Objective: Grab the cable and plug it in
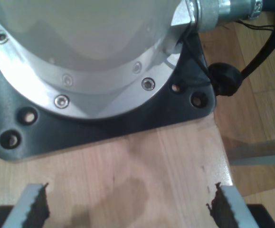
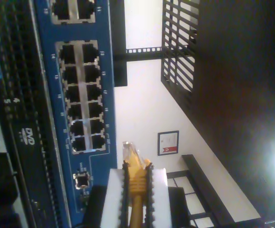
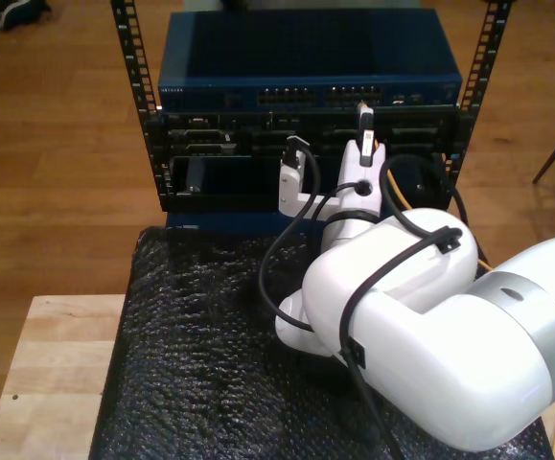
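1. First wrist view: my first gripper (image 1: 128,204) has its jaws spread wide with nothing between them. Its serrated pads (image 1: 38,206) hang over a wooden tabletop (image 1: 142,161), facing an arm's black base plate (image 1: 175,111) and silver flange (image 1: 104,95). No cable lies near it, so this arm is not the one placed for the job.

2. Second wrist view: my second gripper (image 2: 137,190) is pinching the cable (image 2: 137,185) between its white pads (image 2: 112,194). The clear plug (image 2: 130,152) sticks out past the fingertips, the cable's long axis running along the gripper's own line. Just ahead stands the blue network switch (image 2: 56,142), with its block of ports (image 2: 82,95). The plug tip seems offset to one side of the port block, near its end, not yet in any socket; the insertion turns on shifting sideways before pushing in.

3. Exterior view: the second gripper (image 3: 363,120) reaches up to the switch's port row (image 3: 354,96) in the rack (image 3: 306,125), towards the exterior view's right. The yellow cable (image 3: 397,196) trails down behind the white arm (image 3: 402,316).
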Tool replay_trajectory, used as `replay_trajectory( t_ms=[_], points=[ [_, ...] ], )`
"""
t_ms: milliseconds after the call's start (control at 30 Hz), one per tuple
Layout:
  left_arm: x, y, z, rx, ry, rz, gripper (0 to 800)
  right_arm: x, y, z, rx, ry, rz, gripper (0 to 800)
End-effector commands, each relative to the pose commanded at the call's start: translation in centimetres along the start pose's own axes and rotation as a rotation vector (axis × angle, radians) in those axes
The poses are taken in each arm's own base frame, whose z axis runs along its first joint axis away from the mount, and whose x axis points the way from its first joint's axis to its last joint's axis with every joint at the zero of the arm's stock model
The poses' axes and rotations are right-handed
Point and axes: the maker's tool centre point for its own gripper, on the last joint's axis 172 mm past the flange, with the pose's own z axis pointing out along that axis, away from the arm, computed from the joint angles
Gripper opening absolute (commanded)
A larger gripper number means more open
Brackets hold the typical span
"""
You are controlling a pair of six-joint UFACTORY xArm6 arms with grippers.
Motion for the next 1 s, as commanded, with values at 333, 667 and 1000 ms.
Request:
replay_trajectory(
  t_ms=[333,667,1000],
  points=[
    [0.0,0.0,0.0,0.000,0.000,0.000,799,0.3,-0.1,1.0,-0.014,-0.007,0.015,0],
    [0.0,0.0,0.0,0.000,0.000,0.000,799,-1.8,-0.1,2.3,-0.020,-0.044,0.013,0],
    [0.0,0.0,0.0,0.000,-0.002,0.000,799,-2.6,0.1,3.3,-0.033,-0.062,0.023,0]
  ],
)
